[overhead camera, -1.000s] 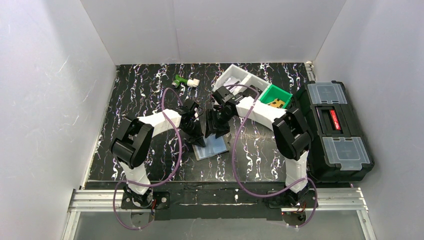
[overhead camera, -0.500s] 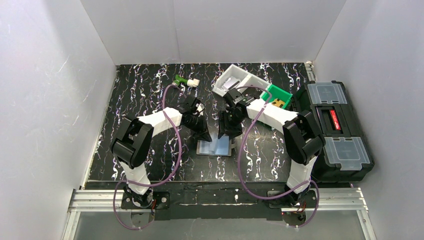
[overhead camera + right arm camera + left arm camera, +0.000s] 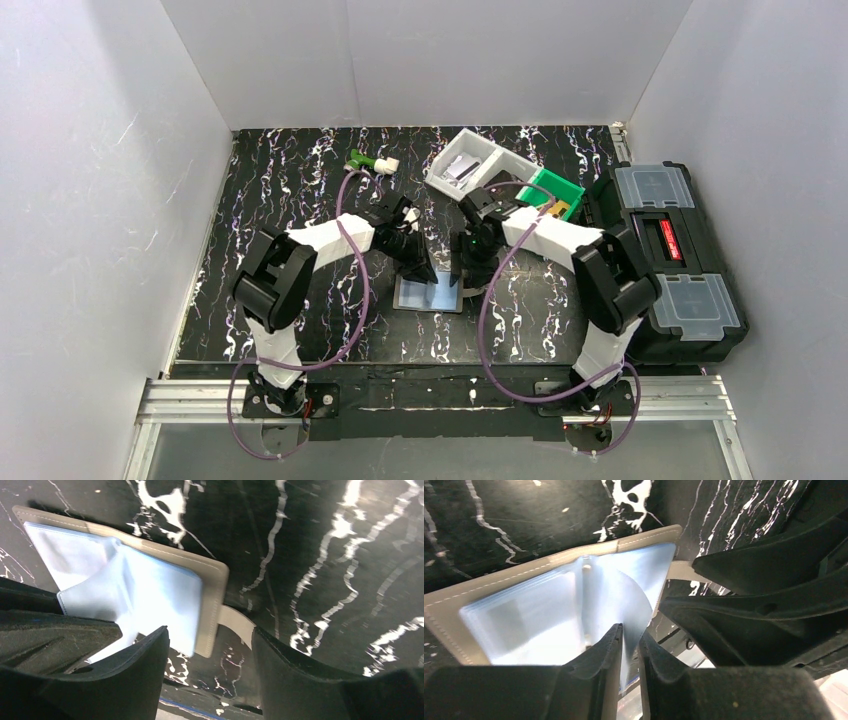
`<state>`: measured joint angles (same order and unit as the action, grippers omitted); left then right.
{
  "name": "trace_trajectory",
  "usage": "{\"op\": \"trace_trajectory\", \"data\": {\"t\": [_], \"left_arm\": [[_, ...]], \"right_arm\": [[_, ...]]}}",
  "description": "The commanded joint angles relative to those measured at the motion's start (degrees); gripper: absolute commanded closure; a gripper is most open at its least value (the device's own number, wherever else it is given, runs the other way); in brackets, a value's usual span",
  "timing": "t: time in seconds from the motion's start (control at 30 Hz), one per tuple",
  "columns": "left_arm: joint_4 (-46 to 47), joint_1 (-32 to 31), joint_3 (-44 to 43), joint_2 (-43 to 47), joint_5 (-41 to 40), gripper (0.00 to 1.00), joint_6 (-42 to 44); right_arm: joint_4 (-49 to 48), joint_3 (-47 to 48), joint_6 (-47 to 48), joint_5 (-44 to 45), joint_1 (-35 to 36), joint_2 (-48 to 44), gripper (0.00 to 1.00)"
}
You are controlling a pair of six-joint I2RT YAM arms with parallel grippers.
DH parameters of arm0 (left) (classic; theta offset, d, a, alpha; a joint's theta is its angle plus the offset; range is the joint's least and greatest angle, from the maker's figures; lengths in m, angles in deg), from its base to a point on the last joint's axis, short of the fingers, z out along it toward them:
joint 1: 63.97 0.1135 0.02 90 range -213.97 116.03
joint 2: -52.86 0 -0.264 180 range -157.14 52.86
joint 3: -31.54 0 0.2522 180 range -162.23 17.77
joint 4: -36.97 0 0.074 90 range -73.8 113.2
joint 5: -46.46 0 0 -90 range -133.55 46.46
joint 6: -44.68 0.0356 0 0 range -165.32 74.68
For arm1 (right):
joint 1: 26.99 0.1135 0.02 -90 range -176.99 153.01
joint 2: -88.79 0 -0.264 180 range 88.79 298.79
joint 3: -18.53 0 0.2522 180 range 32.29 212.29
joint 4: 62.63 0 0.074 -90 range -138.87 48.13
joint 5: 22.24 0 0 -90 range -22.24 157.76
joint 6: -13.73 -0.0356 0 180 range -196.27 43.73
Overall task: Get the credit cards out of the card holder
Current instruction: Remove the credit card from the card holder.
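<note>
Top view first: the card holder [image 3: 430,296] lies open and flat on the black marbled desk [image 3: 280,200], right between the two arms. The left end effector [image 3: 420,270] is down at its upper left edge, and the right end effector [image 3: 468,278] is down at its right edge. Behind them sit a white bin [image 3: 440,165] and a green bin [image 3: 563,187]. A black toolbox [image 3: 665,262] sits off to the right.

Over to the left wrist: the beige stitched border of the card holder [image 3: 524,610] frames shiny pale-blue sleeves. The left end effector [image 3: 628,642] has its fingers nearly together, pinching one translucent sleeve [image 3: 624,590], which stands up off the stack and curves into the narrow gap. The right arm's dark fingers loom just beside it.

Now the right wrist: the right end effector [image 3: 210,645] has its fingers spread wide and grips nothing. It straddles the holder's edge, where a short strap tab [image 3: 239,622] sticks out onto the desk. The lifted sleeve fans leftward. I can't tell whether any cards sit inside those sleeves.
</note>
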<state>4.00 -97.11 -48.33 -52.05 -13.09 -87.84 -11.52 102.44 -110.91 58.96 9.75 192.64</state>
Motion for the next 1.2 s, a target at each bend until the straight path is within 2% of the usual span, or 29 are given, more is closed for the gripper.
{"op": "trace_trajectory", "data": {"t": [0.0,0.1,0.23,0.63,1.0,1.17], "left_arm": [[0.76,-1.79,-3.05,-0.82,2.97,0.8,-1.27],[1.45,-2.76,-4.11,-1.71,3.45,0.71,-2.13],[2.36,-3.55,-5.01,-3.3,3.82,0.65,-3.27],[0.89,-4.05,-7.17,-9.96,2.49,0.57,-6.42],[-8.71,-2.69,-8.49,-0.36,-6.52,0.54,-1.48],[-9.6,-0.55,-5.84,1.79,-6.89,0.57,-0.47]], "right_arm": [[-0.98,-3.22,-1.37,3.48,-2.4,-7.78,0.3],[-1.0,-4.95,-1.54,3.81,-3.16,-10.56,0.29],[-1.12,-6.59,-1.71,3.7,-3.72,-11.94,0.29],[-1.5,-8.05,-1.64,3.62,-4.39,-12.35,0.3],[0.13,-1.91,-2.02,1.51,-2.01,-10.33,0.33],[1.64,2.19,-3.08,2.18,0.67,-8.69,0.35]]}}
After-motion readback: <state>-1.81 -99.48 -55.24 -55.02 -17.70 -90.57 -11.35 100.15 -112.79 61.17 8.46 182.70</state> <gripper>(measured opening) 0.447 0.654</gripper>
